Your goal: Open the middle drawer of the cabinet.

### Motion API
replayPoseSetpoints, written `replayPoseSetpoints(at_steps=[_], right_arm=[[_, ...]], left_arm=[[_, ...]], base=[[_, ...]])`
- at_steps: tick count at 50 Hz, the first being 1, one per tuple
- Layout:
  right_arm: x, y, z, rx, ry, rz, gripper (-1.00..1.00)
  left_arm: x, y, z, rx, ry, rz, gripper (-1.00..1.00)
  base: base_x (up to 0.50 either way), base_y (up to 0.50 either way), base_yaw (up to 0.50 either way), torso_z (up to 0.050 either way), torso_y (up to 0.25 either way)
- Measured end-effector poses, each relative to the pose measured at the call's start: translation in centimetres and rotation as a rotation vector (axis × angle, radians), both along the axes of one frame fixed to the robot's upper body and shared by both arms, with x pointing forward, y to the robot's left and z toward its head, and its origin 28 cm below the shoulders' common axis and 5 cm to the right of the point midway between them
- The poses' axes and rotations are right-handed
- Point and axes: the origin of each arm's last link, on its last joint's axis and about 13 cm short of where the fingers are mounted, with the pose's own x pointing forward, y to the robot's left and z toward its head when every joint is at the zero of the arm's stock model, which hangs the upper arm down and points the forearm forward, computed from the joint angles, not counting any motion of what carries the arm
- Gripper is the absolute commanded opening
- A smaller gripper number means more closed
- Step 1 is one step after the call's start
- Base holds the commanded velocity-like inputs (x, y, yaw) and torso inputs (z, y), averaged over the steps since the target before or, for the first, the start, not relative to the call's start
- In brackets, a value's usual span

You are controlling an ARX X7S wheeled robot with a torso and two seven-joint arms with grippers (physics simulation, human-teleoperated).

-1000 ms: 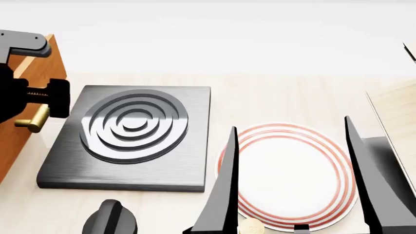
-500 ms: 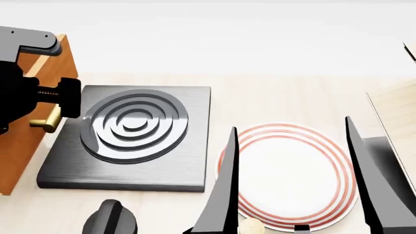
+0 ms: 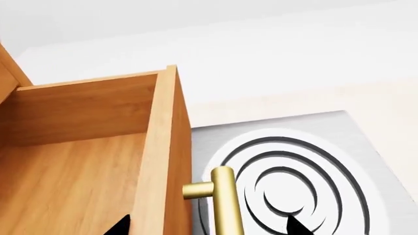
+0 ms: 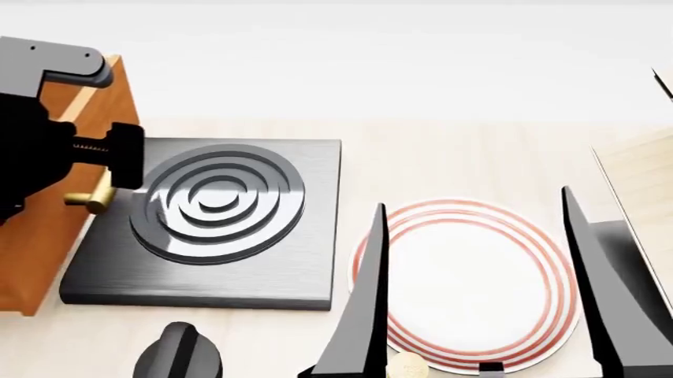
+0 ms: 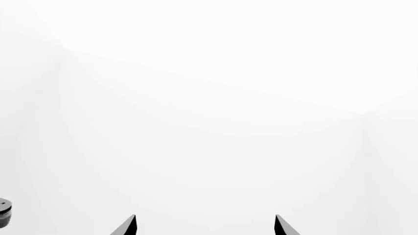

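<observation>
The middle drawer [image 4: 47, 228] is an orange-brown wooden box, pulled out at the far left, with its brass bar handle [image 4: 93, 197] near the stove plate. The left wrist view shows its bare inside [image 3: 78, 176] and the handle [image 3: 225, 205]. My left gripper [image 4: 110, 169] is open; its jaws [image 3: 207, 226] straddle the drawer front and handle, one fingertip inside the box and one outside the handle. A sliver of the cabinet [image 3: 7, 71] shows behind the drawer. My right gripper [image 4: 474, 201] is open and empty over the plate, and in the right wrist view [image 5: 204, 218] it faces blank white.
A dark grey stove plate [image 4: 210, 224] with ring grooves lies right of the drawer. A white plate with red rings [image 4: 468, 279] lies at the front right. A black knob [image 4: 179, 354] sits at the front edge. A pale wood rack [image 4: 641, 181] stands at the far right.
The drawer and my left gripper have moved together to the right. The drawer stands farther out, and its handle is closer to the stove plate's left edge. The right arm is still.
</observation>
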Motion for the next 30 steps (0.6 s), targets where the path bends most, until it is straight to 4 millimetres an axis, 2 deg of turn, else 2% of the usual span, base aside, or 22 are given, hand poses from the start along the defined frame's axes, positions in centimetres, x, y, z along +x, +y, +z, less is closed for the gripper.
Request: replayPoseSetpoints(at_steps=[30], right_arm=[[-0.1,-0.1,0.1,0.001,-0.006,-0.004,1.0]], left_arm=[[0.0,-1.5,0.2,-0.019,-0.021,-0.036,1.0]], base=[[0.0,0.0,0.0,0.0,0.0]])
